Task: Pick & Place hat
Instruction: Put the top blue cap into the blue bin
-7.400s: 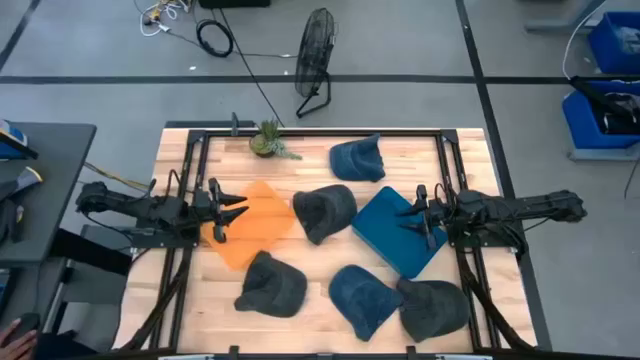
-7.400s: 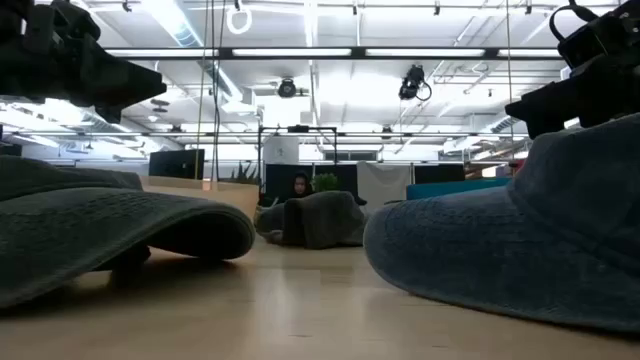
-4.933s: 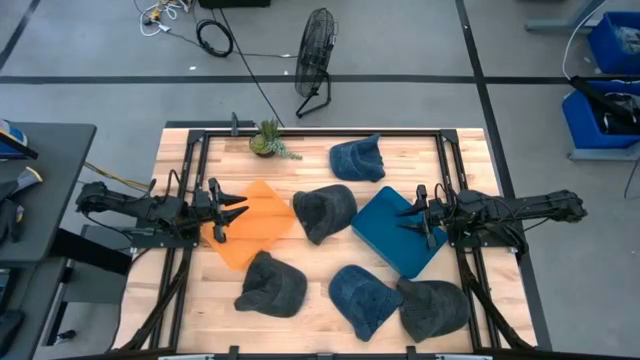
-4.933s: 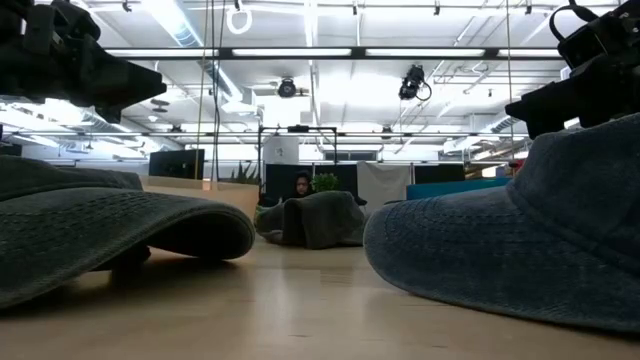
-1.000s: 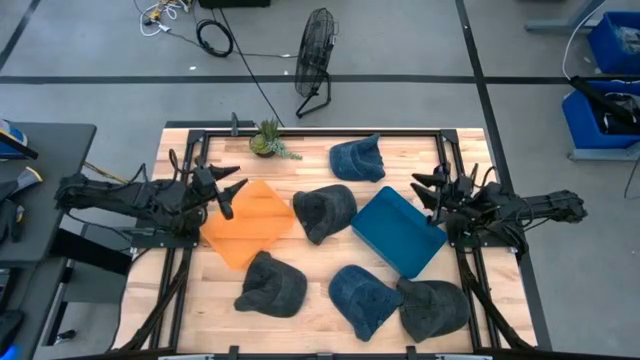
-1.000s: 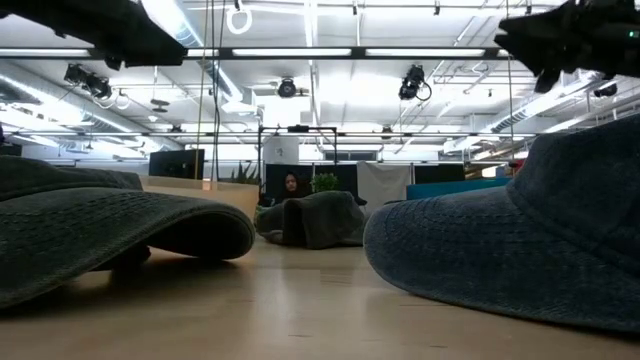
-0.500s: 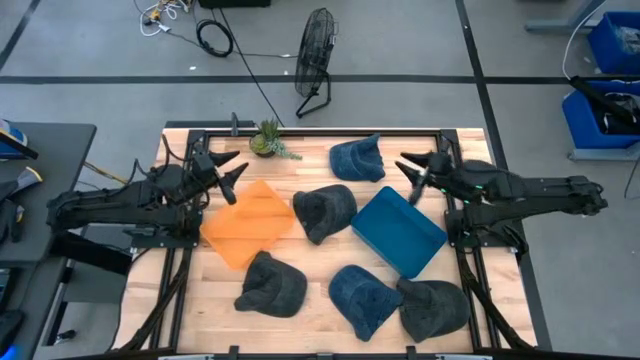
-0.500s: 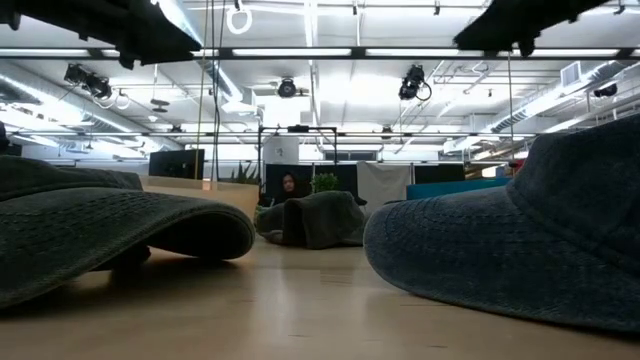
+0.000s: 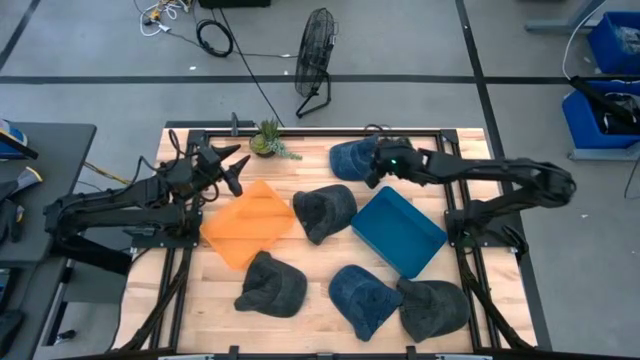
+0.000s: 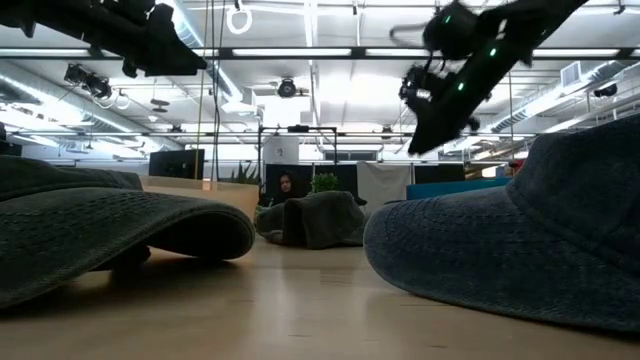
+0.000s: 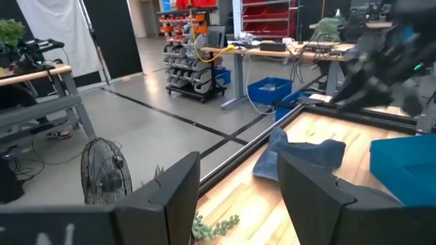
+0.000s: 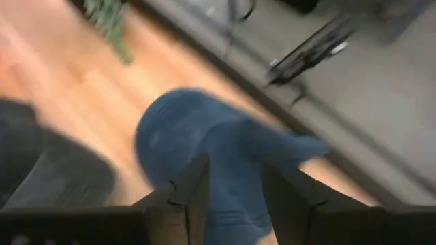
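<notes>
The right gripper [image 9: 378, 170] hangs over the blue hat [image 9: 356, 159] at the far side of the wooden table [image 9: 310, 258]. In the right wrist view its two fingers [image 12: 194, 194] stand apart with that hat [image 12: 211, 163] showing between and beyond them; they hold nothing, and whether they touch the cloth cannot be told. Just toward the table's near side from this gripper lies the teal tray [image 9: 398, 231], and to the gripper's left sits a dark grey hat [image 9: 324, 211].

The left gripper [image 9: 226, 168] is raised over the far left part of the table, fingers [image 11: 178, 190] spread and empty. The orange tray [image 9: 250, 222] lies just on its near side, and the small potted plant [image 9: 266, 139] stands just to its right at the table's far edge. In its wrist view the blue hat [image 11: 300, 155] lies well ahead on the boards.

Three more hats lie along the near edge: a dark one [image 9: 271, 284] on the left, a blue one [image 9: 362, 297] in the middle and a dark grey one [image 9: 434, 308] on the right.

The table is pale planks in a black frame. Beyond it the floor is grey concrete with dark tape lines; a floor fan [image 9: 316, 50] and coiled cables [image 9: 214, 38] sit there, and blue bins [image 9: 612, 60] at the far right. The low view shows bright ceiling strip lights [image 10: 310, 52] and a person [image 10: 290, 185] seated far back.
</notes>
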`<move>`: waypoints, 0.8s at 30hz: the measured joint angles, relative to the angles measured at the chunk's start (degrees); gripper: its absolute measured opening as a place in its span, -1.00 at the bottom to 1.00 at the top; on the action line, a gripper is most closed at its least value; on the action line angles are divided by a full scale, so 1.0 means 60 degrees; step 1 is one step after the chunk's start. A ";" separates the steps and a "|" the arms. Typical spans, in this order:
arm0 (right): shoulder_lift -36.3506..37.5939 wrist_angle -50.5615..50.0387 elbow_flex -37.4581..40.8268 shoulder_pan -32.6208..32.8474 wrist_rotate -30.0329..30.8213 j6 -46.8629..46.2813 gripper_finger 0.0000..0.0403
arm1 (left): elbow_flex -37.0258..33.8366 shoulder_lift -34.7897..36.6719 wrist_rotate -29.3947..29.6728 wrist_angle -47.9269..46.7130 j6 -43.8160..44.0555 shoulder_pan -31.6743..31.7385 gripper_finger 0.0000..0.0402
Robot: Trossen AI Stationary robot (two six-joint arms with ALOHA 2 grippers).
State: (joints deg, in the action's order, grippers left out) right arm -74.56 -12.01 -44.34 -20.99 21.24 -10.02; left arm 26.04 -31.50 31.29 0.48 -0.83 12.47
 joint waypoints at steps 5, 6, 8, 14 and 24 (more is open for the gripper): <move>-0.1085 0.0502 -0.0003 -0.0829 -0.1385 0.0057 -0.32 | 0.0000 -0.0001 0.0000 -0.0007 0.0023 0.0000 -0.01; -0.1203 0.0536 -0.0003 -0.0942 -0.1542 0.0106 -0.32 | 0.0000 -0.0001 0.0000 -0.0011 0.0022 0.0000 -0.01; -0.1370 0.0488 -0.0005 -0.1137 -0.1905 0.0162 -0.32 | 0.0000 0.0003 0.0000 -0.0002 0.0024 0.0000 -0.01; -0.1754 0.0369 -0.0010 -0.1468 -0.2549 0.0417 -0.32 | 0.0000 0.0003 0.0000 -0.0010 0.0024 0.0000 -0.01; -0.2587 0.0349 -0.0014 -0.1516 -0.2477 0.0501 -0.32 | 0.0000 -0.0001 0.0000 -0.0010 0.0027 0.0000 -0.01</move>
State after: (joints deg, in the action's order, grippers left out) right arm -90.09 -9.92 -44.42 -30.09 6.38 -7.02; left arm 26.04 -31.50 31.29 0.43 -0.67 12.47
